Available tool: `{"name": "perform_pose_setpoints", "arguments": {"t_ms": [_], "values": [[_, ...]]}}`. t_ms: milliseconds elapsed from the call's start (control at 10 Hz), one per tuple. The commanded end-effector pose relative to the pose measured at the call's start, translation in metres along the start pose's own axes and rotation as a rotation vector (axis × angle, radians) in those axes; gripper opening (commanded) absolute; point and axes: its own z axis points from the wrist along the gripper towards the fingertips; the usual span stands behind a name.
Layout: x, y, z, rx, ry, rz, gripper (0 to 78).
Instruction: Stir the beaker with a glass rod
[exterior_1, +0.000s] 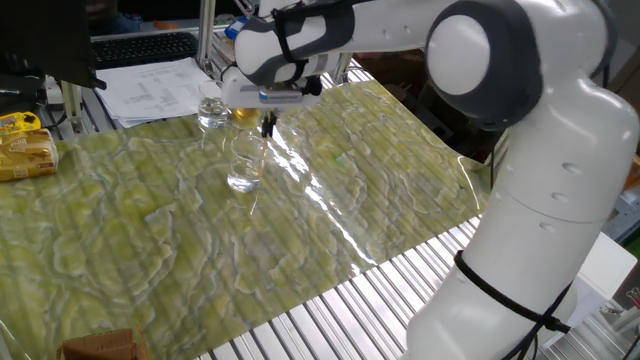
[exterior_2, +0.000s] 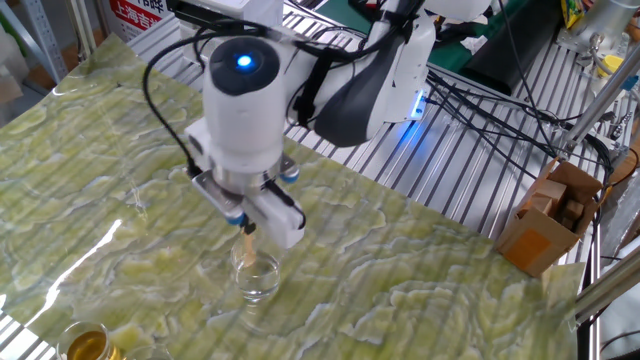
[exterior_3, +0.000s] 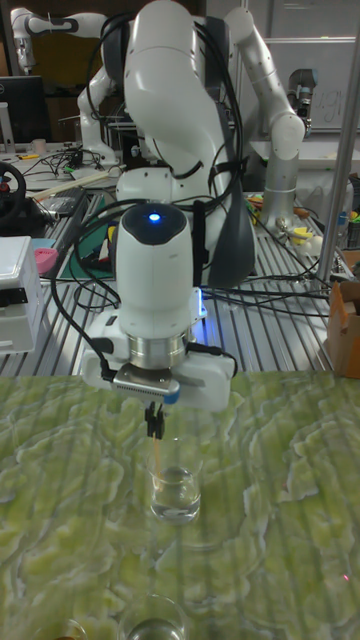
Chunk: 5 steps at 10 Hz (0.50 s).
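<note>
The beaker (exterior_1: 244, 170) is a small clear glass standing upright on the green patterned mat (exterior_1: 150, 240); it also shows in the other fixed view (exterior_2: 257, 277) and the tall view (exterior_3: 175, 493). My gripper (exterior_1: 267, 125) hangs just above its rim, fingers pointing down and shut on the glass rod (exterior_3: 160, 462). The rod is a thin, faintly amber line slanting from the fingertips down into the beaker. From the other side the gripper (exterior_2: 247, 228) sits over the beaker's far edge. In the tall view the gripper (exterior_3: 155, 425) is slightly left of the beaker's centre.
A second clear glass (exterior_1: 212, 112) stands just behind the beaker, and a vessel with amber liquid (exterior_2: 88, 345) is at the mat's edge. Papers (exterior_1: 150, 88) and a yellow packet (exterior_1: 25, 150) lie to the left. A cardboard box (exterior_2: 545, 225) and cables (exterior_2: 480, 100) are off the mat.
</note>
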Motion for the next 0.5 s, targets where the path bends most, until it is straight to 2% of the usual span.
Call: {"name": "perform_pose_setpoints", "arguments": {"t_ms": [100,300,500], "values": [[0.012,0.014,-0.005,-0.017,0.007,0.044,1.2],[0.022,0.033,-0.007,-0.019,0.013,0.085,1.2],[0.026,0.043,-0.004,-0.020,0.010,0.103,1.2]]}}
